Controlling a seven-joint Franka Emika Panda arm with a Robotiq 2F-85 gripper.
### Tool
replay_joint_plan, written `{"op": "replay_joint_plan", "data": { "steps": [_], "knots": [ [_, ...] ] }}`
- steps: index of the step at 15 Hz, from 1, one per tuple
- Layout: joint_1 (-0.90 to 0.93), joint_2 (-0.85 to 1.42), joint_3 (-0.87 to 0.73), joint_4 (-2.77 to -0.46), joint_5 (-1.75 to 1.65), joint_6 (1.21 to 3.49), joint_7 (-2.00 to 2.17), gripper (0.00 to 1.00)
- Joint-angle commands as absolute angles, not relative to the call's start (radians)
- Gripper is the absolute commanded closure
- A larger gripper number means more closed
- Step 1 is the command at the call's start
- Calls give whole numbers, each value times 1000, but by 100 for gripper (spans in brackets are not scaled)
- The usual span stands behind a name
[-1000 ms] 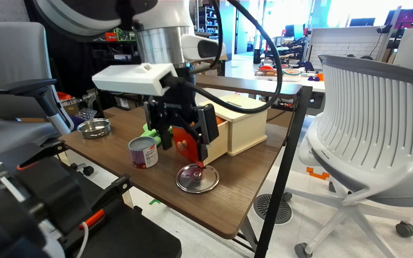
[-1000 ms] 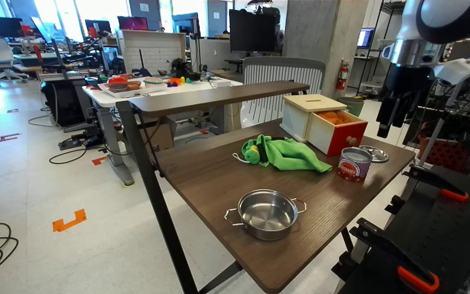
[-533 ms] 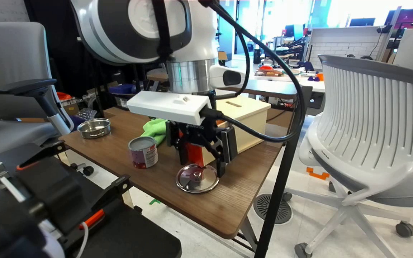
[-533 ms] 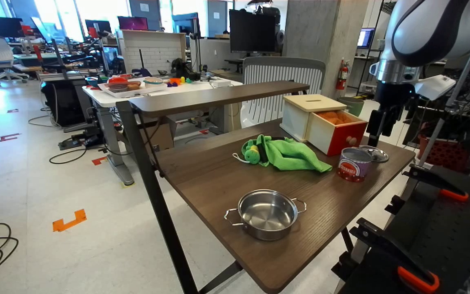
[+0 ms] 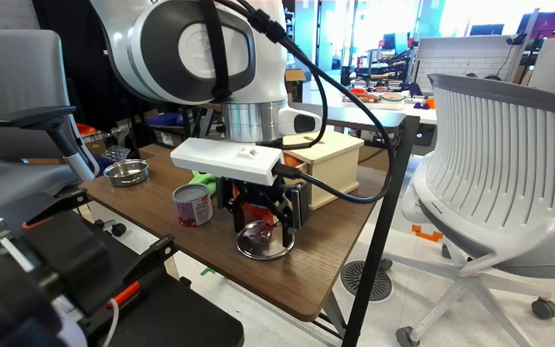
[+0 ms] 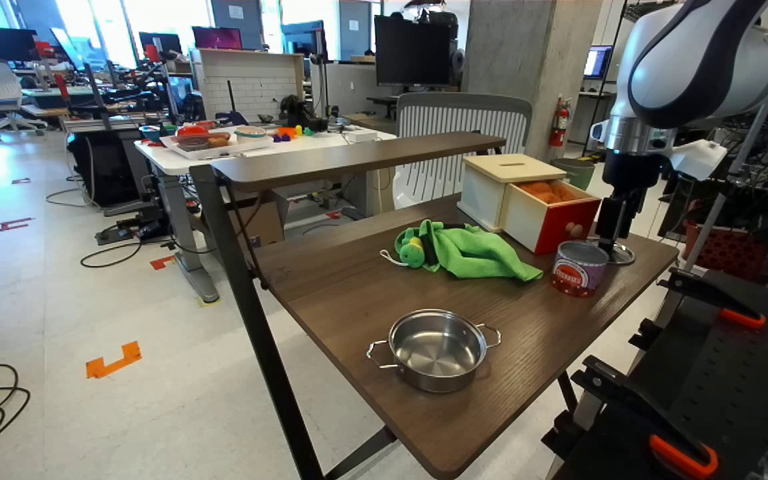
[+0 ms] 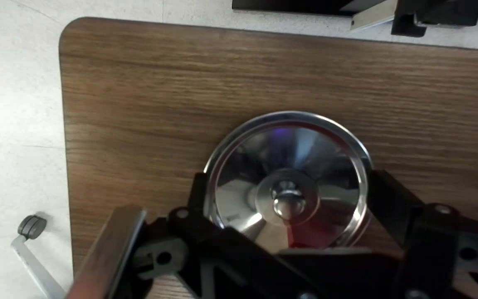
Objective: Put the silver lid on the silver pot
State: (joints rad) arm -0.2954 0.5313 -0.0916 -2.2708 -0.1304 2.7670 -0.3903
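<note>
The silver lid (image 5: pixel 256 246) lies flat on the brown table, knob up, near the table's end. It also shows in an exterior view (image 6: pixel 626 256), partly hidden, and in the wrist view (image 7: pixel 293 153). My gripper (image 5: pixel 263 235) is open and points down over it; it also shows in an exterior view (image 6: pixel 609 245). In the wrist view the fingertips (image 7: pixel 288 178) stand wide apart on either side of the lid, with the knob between them. I cannot tell whether they touch the rim. The silver pot (image 6: pixel 439 382) stands open and empty at the table's other end (image 5: pixel 127 180).
A grey tin cup with a cherry label (image 5: pixel 193 207) stands beside the lid, towards the pot. A wooden box (image 6: pixel 491 193) with its red-fronted drawer (image 6: pixel 567 223) pulled out is close behind the gripper. A green cloth toy (image 6: pixel 471 253) lies mid-table. Black clamps (image 6: pixel 644 400) line the near edge.
My gripper has come down towards the lid, staying open. In the last half second it sank and shifted to centre over the lid. Lid and pot have not moved.
</note>
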Motion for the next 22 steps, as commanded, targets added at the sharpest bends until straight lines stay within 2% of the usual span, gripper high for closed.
{"op": "replay_joint_plan", "data": {
  "steps": [1, 4, 9, 10, 12, 22],
  "knots": [
    [-319, 529, -67, -2266, -126, 2778, -424, 34],
    [-313, 537, -75, -2260, -133, 2786, -420, 60],
    [-307, 532, -84, -2251, -140, 2802, -414, 95],
    [-304, 532, -86, -2250, -143, 2806, -412, 99],
    [-308, 532, -85, -2250, -144, 2802, -417, 95],
    [-301, 557, -159, -2272, -234, 2799, -427, 95]
  ]
}}
